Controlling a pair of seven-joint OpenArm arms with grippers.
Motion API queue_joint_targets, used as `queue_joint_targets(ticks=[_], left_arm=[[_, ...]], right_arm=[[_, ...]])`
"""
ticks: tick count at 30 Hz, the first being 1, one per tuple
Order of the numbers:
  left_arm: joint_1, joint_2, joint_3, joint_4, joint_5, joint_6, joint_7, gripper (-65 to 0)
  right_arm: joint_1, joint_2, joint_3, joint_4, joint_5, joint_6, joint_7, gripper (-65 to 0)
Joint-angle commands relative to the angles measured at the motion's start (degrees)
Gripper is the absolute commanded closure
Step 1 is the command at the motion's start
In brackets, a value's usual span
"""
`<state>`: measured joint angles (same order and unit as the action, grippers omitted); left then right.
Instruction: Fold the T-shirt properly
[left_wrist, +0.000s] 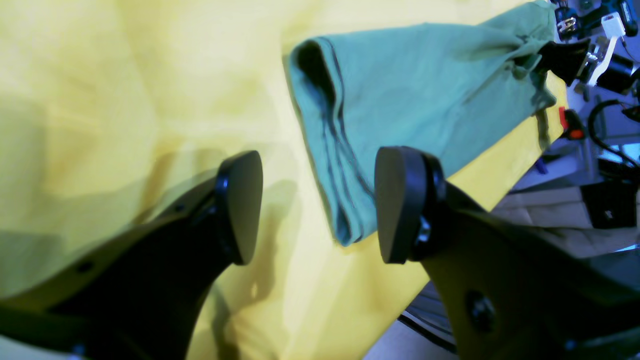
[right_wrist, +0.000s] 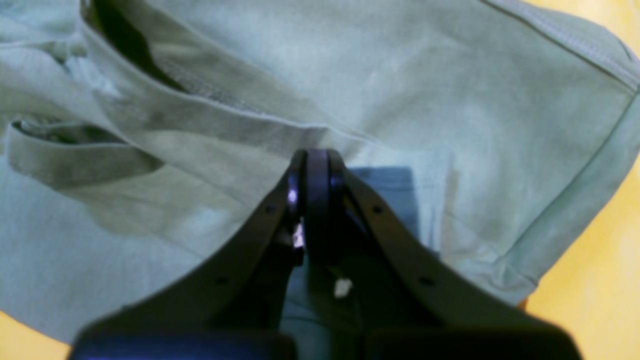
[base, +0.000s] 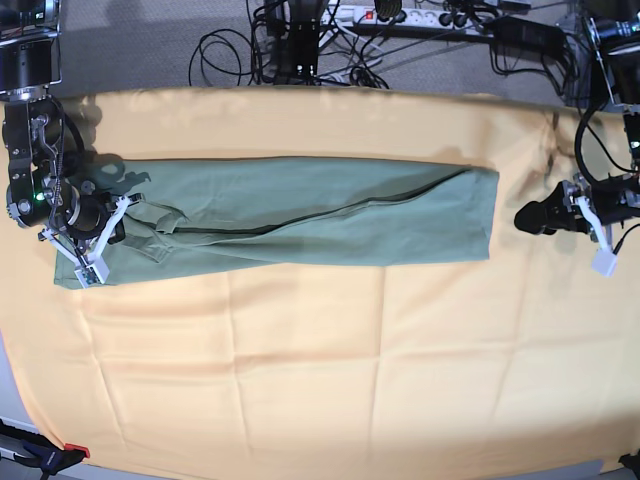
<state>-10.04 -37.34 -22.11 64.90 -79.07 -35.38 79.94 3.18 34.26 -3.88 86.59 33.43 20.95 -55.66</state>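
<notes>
The yellow-orange cloth (base: 320, 370) is covering the table, the T-shirt (base: 300, 215) lying folded long across it. The right gripper (right_wrist: 310, 165) is hovering shut, empty, above its neck end; the left gripper (left_wrist: 315, 205) is hovering spread, empty, beside the hem.

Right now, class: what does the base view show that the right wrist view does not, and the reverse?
Only the base view shows the whole T-shirt folded into a long band on the yellow-orange cloth, and the open left gripper beyond its far end. Only the right wrist view shows the right gripper's fingertips shut, empty, above the fabric near the pale tag. Both show shirt and cloth.
</notes>
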Motion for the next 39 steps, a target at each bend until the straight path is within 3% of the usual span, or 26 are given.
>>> queue_joint_targets(ticks=[1,14,23,39], left_arm=[[-0.83,-0.68,-0.52,0.83,-1.53,-0.13,-0.35,-37.3],[1.86,1.03,-0.52,0.83,0.52,-0.17,-0.48,-37.3],[1.88,1.70,-0.52,0.83,3.82,-0.17,-3.89,-37.3],[1.77,9.01,-0.42,0.83,3.87,-0.17,-4.02,-37.3]], right_arm=[[0.46,0.68,0.22,0.15,-0.44,-0.20,-0.44,0.0],[0.46,0.70,0.22,0.15,-0.48,-0.20,-0.48,0.0],[0.46,0.70,0.22,0.15,-0.44,-0.20,-0.44,0.0],[0.46,0.70,0.22,0.15,-0.46,-0.20,-0.46,0.0]])
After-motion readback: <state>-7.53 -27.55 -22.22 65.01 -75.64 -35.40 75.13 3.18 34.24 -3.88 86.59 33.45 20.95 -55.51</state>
